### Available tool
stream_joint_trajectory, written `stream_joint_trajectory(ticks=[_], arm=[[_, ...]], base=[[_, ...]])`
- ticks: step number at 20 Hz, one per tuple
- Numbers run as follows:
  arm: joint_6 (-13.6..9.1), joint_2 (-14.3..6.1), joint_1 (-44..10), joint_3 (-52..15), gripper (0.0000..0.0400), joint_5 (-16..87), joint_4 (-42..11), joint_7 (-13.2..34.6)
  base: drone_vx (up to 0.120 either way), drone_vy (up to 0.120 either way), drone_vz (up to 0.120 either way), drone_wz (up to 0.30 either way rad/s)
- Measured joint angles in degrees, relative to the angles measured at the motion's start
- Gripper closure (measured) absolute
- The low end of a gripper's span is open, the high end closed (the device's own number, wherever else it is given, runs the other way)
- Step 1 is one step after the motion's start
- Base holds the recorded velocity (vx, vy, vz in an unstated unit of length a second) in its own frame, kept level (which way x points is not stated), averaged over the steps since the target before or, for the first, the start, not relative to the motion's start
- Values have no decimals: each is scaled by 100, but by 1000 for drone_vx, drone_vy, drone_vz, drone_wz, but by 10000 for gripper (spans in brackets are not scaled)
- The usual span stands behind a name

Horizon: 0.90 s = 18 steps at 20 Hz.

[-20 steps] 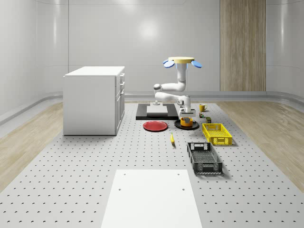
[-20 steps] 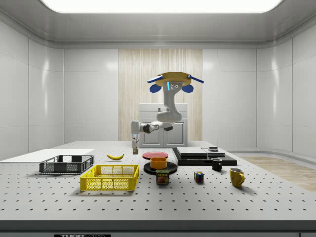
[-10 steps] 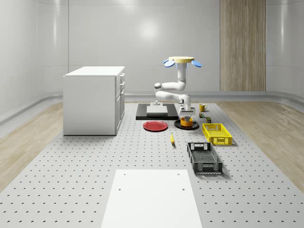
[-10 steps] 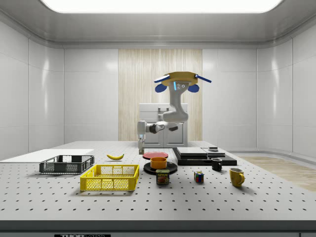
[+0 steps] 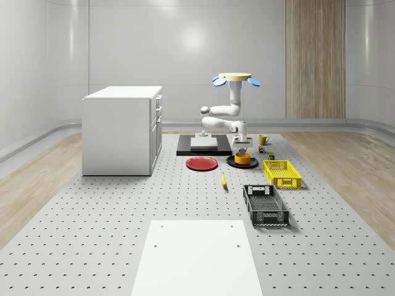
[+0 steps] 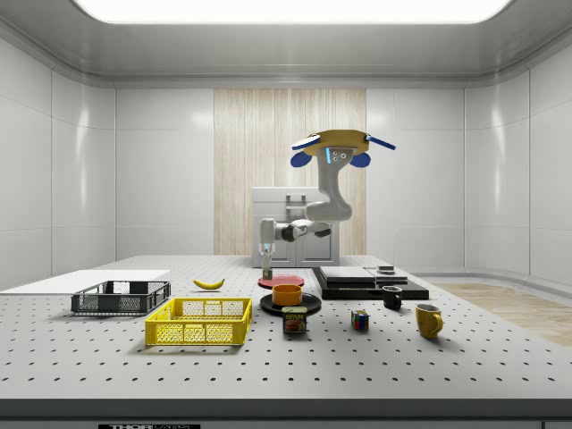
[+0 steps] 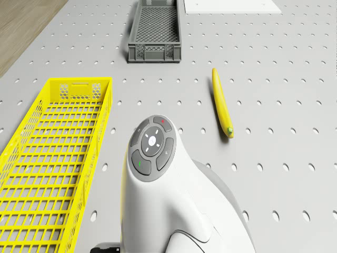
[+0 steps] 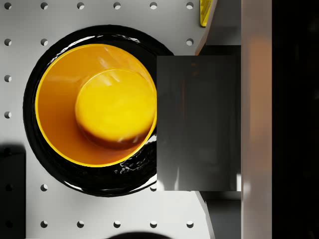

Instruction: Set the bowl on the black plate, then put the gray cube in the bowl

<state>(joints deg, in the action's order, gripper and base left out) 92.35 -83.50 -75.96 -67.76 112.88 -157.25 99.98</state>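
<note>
So the drone (image 5: pixel 236 79) is hovering above the far part of the perforated worktop (image 5: pixel 123 222), roughly over the black slab (image 5: pixel 185 150) behind the plates, with the arm bent down in front of it. The pincer (image 5: pixel 242 150) hangs just above the orange bowl (image 5: pixel 242 158), which already sits on the black plate (image 5: pixel 232 162). In the wrist view the pincer is clamped on the gray cube (image 8: pixel 198 122), and the cube hangs over the bowl's rim rather than its middle, overlapping one edge of the bowl (image 8: pixel 94 104) and plate (image 8: pixel 99 179). In the side view the pincer (image 6: pixel 266 266) looks a bit toward that view's left of the bowl (image 6: pixel 287 293). The red plate (image 5: pixel 202 163) lies just beside the black one, and the banana (image 5: pixel 223 179), yellow basket (image 5: pixel 281 173) and dark crate (image 5: pixel 265 205) sit nearer the camera in the whole-scene view. A white cabinet (image 5: pixel 121 129) stands at that view's left.
</note>
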Motion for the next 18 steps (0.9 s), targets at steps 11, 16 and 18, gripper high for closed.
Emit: stream_joint_trajectory(ticks=[11,16,18], arm=[[7,-7,-3,-1,150,-3,1,2],[10,-10,-4,-1,150,-5,1,3],[12,-11,-5,1,150,-3,2,4]], base=[[-120,0,-51,0],[-120,0,0,0],[-60,0,0,0]])
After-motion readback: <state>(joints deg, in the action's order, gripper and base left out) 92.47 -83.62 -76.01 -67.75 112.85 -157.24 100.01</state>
